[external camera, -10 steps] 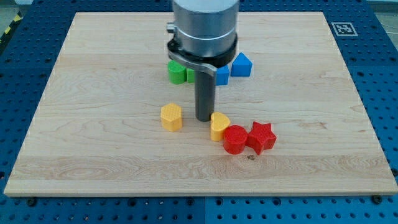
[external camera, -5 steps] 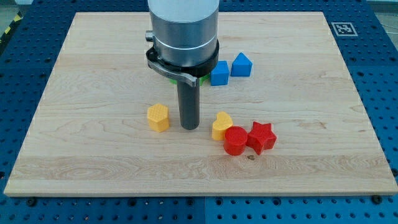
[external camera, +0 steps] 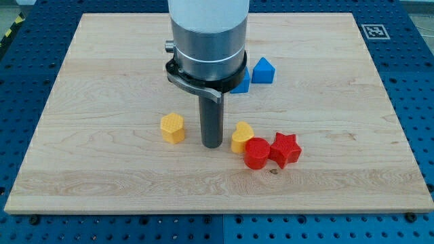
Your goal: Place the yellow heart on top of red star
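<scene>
My tip (external camera: 212,145) sits on the pale wood-grain table (external camera: 102,176), the smooth dark rod rising into a broad grey metal cylinder; there are no jaws here, only the blunt rod end. Just to the right of it, a sliver apart, stands the yellow heart (external camera: 240,137), ribbed plastic with rounded lobes. Touching the heart's near-right side is a red round block (external camera: 257,152), and pressed against that on the right is the red star (external camera: 285,149). Left of my tip, a little way off, stands a yellow hexagonal block (external camera: 172,127). Far behind, a blue wedge-topped block (external camera: 263,70) shows, with another blue block (external camera: 241,84) partly hidden by the cylinder.
</scene>
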